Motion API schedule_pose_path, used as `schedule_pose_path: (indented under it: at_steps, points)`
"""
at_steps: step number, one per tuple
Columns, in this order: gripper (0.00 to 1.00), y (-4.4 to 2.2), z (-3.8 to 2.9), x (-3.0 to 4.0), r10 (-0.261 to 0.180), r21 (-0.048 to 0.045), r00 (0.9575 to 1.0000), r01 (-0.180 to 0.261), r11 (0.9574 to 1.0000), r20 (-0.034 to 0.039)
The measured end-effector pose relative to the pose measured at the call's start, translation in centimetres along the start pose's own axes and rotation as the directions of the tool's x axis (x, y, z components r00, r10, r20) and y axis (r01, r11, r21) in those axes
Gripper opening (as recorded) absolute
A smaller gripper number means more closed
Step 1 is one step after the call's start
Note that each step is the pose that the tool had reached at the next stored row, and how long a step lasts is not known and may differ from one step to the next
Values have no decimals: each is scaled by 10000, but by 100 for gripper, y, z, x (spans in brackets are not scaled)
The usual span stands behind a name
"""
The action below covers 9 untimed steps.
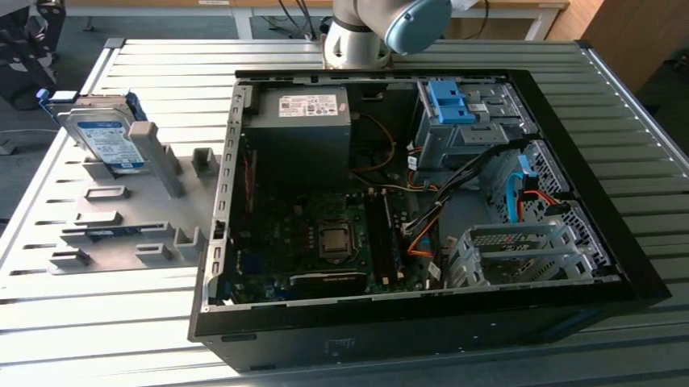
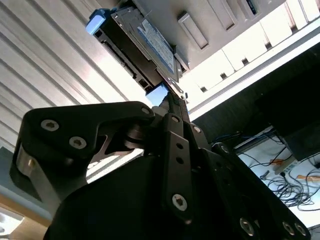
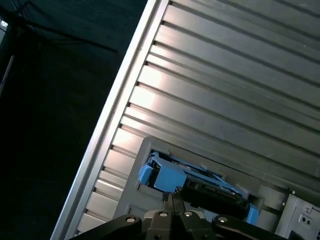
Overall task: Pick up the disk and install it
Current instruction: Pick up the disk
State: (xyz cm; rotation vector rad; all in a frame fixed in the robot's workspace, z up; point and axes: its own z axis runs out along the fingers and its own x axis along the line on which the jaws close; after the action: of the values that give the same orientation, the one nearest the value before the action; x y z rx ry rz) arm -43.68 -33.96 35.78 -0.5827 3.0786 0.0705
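The disk stands on edge in a slot of the grey holder at the exterior view's left, its white-and-blue label facing out and blue rails along its edges. Both wrist views look at the disk from close up. My gripper is shut with nothing between its fingers, and it points toward the disk's blue rail end. In the second wrist view the gripper lines up just short of the disk and is apart from it.
The open computer case lies on the slatted metal table to the exterior view's right of the holder. Inside are a grey power-supply box, a blue latch piece and a grey drive cage. The arm's base stands behind the case.
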Motion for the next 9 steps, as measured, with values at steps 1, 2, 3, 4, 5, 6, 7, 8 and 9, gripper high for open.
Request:
schedule_pose_path:
  at_steps: [1,2,3,4,5,6,7,8,9]
  points:
    - [11,0,1,0,-144,-3,9999,144,9999,-6]
    - [11,0,3,0,-294,-5,9996,294,9996,-12]
    - [11,0,4,0,-449,-8,9990,449,9990,-19]
    - [11,0,6,0,-616,-11,9981,616,9981,-26]
    - [11,0,7,0,-779,-14,9970,779,9970,-33]
    - [11,0,7,0,-936,-17,9956,936,9956,-40]
    - [11,0,8,0,-1094,-20,9940,1094,9940,-46]
    - [11,0,9,0,-1231,-23,9924,1231,9924,-51]
    - [11,0,9,1,-1335,-25,9910,1335,9911,-54]
